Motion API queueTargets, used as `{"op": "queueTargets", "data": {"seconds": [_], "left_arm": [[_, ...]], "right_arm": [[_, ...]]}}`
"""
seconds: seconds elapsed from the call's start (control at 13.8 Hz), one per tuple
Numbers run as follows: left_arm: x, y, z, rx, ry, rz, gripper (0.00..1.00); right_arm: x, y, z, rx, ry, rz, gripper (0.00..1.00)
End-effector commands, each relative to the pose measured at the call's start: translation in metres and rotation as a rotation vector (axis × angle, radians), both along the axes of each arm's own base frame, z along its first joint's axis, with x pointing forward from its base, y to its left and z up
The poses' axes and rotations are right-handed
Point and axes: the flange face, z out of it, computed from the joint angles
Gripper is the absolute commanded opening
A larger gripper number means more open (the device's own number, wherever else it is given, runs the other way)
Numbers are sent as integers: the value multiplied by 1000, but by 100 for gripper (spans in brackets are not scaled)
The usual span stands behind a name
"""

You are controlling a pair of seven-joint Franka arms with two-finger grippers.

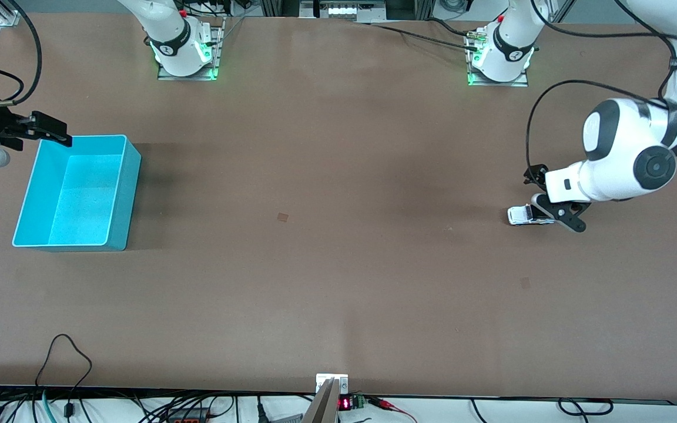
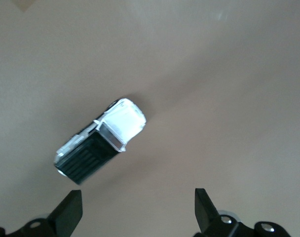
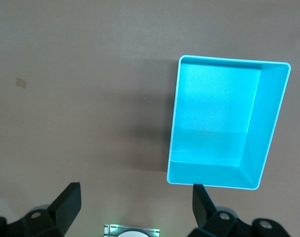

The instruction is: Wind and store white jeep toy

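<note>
Step in hand: the approach to the toy; nothing is wound or stored yet, in my judgement.
White jeep toy (image 1: pixel 528 214): it stands on its wheels on the bench (image 1: pixel 338 264), near the edge at the left arm's end, well apart from the bin. In the left wrist view its black rear top and white hood (image 2: pixel 124 120) are both seen, and it lies oblique to the fingers.
Left gripper (image 1: pixel 559 205): well above the jeep, claw wide open, holding nothing; the fingertips (image 2: pixel 71 210) do not touch the toy.
Right gripper (image 1: pixel 50 130): it waits over the bin's corner toward the robots' bases, claw open and empty.
Turquoise bin (image 1: pixel 130 176): it is empty, near the bench edge at the right arm's end.
Next move calls for: probably to turn the wrist until the fingers stand across the jeep's sides, then descend and close on the body, so that the wheels can be rolled on the bench for winding.
Risk: an oblique grip may push the light toy away.
</note>
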Motion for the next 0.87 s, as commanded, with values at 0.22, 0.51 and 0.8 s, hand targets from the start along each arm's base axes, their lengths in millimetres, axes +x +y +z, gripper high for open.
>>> {"op": "queueTargets", "data": {"seconds": [0.22, 0.51, 0.8], "left_arm": [[22, 29, -30, -49, -91, -467, 100], [20, 36, -60, -114, -61, -657, 100], [13, 45, -73, -150, -36, -722, 100]], "right_arm": [[14, -2, -29, 6, 61, 4, 100], [15, -2, -43, 7, 110, 4, 100], [12, 0, -47, 7, 139, 4, 100]]}}
